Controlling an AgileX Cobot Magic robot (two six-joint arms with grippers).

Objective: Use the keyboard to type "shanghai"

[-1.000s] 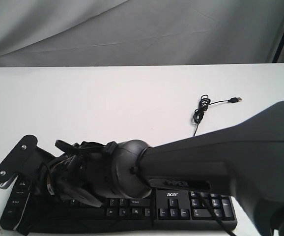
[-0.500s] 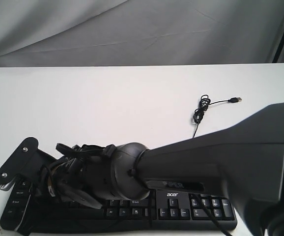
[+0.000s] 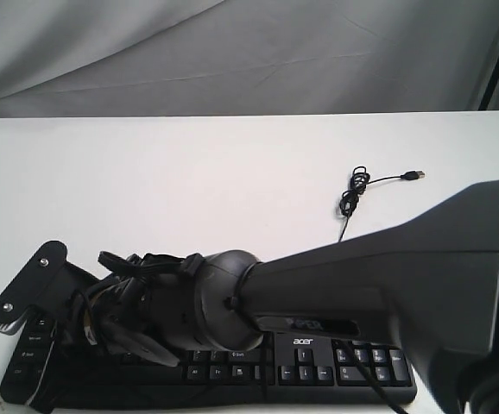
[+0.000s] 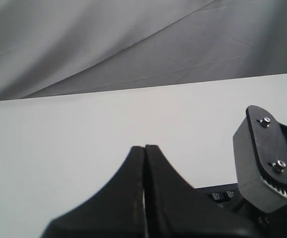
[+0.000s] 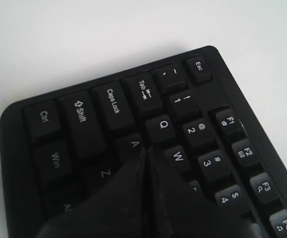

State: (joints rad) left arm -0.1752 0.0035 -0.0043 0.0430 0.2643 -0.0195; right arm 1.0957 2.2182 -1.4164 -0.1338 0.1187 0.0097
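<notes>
The keyboard [image 3: 318,360] lies along the bottom edge of the exterior view on the white bench [image 3: 189,172]. Its cable [image 3: 353,190] is coiled right of centre. The right arm [image 3: 379,276] reaches across it to its left end.

In the right wrist view the right end effector [image 5: 144,148] has its fingers pressed together into one point. That point sits at the edge of the A key [image 5: 132,144], just beside Q and W, and the fingers hide the S key. My reading is that a letter on the left of the home row is in hand, either "s" or one of the "a"s, but I cannot tell which, nor whether the key is pushed down.

The next move calls for a short lift clear of the keys, then a shift along the row toward the following letter.

The left end effector [image 4: 144,148] is also closed on nothing and hangs above bare bench.

Against one second ago, the arm and wrist sit slightly lower and further over. Against half a second ago, almost nothing differs.
</notes>
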